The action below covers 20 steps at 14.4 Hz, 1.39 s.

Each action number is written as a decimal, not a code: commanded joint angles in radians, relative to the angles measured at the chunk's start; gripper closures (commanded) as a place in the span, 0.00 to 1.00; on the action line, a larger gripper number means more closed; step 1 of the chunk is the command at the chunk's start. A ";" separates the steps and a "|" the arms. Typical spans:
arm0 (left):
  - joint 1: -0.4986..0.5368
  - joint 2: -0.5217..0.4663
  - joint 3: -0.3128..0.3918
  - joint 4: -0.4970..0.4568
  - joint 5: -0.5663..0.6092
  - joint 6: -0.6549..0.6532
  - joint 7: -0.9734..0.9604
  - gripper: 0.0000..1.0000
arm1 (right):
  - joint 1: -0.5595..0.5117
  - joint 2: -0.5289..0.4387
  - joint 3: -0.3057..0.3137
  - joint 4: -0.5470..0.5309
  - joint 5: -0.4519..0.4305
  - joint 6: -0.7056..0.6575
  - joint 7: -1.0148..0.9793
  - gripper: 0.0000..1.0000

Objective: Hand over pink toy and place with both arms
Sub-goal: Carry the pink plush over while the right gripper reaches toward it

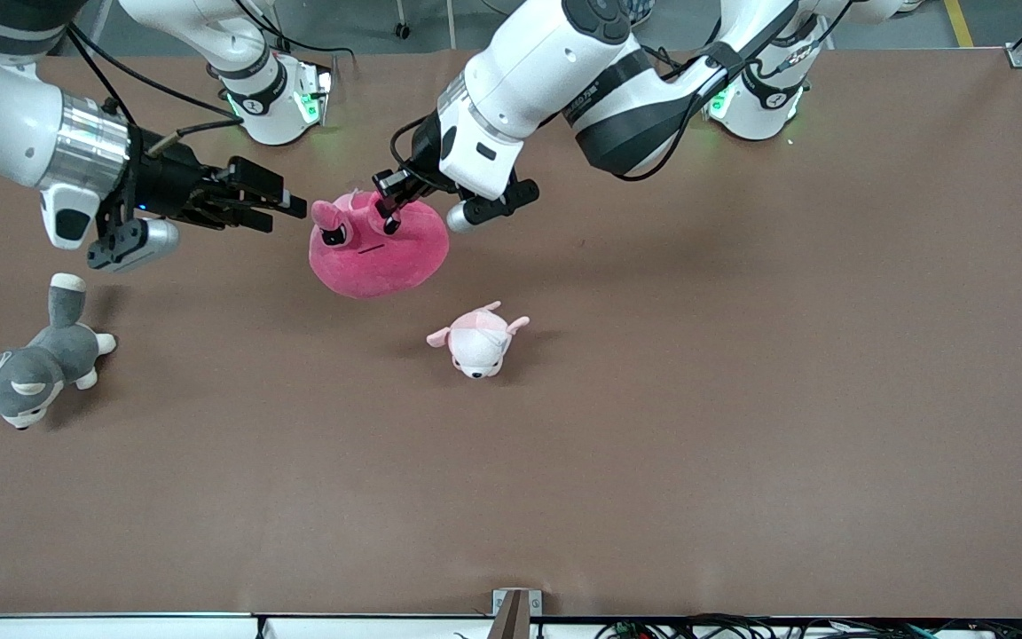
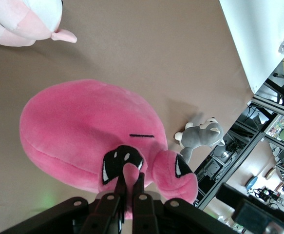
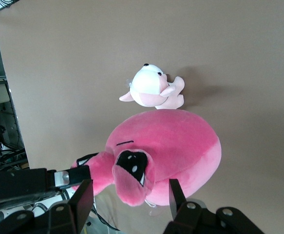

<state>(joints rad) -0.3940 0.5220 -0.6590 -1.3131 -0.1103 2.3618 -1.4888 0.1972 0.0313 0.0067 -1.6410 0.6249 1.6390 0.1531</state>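
Note:
The pink toy (image 1: 378, 253), a round hot-pink plush with angry black eyes, hangs well above the table. My left gripper (image 1: 391, 211) is shut on one of its ears; in the left wrist view the fingers (image 2: 130, 184) pinch that ear, with the toy (image 2: 83, 126) below. My right gripper (image 1: 285, 216) is open beside the toy's other ear (image 1: 326, 213). In the right wrist view that gripper (image 3: 129, 197) has its fingers on either side of the ear (image 3: 129, 187) without touching it, and the toy (image 3: 171, 146) fills the middle.
A pale pink-and-white plush animal (image 1: 478, 342) lies on the table nearer the front camera than the toy. A grey-and-white plush dog (image 1: 27, 373) lies at the right arm's end of the table. The brown table (image 1: 742, 355) stretches toward the left arm's end.

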 commanded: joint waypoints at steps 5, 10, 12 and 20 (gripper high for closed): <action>-0.011 0.012 0.002 0.031 -0.003 0.004 -0.013 1.00 | 0.054 0.022 -0.008 0.009 -0.051 0.002 0.003 0.29; -0.017 0.012 0.002 0.031 -0.003 0.004 -0.014 0.99 | 0.093 0.039 -0.008 0.006 -0.088 0.001 0.011 0.29; -0.017 0.012 0.002 0.031 -0.003 0.004 -0.013 0.99 | 0.100 0.044 -0.008 0.006 -0.089 0.001 0.014 0.29; -0.017 0.019 0.002 0.029 -0.003 0.004 -0.013 0.99 | 0.119 0.059 -0.008 0.006 -0.146 -0.024 0.017 0.61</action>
<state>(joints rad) -0.3991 0.5269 -0.6589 -1.3108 -0.1103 2.3617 -1.4890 0.2949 0.0915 0.0065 -1.6399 0.4913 1.6301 0.1537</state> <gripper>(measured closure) 0.930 0.493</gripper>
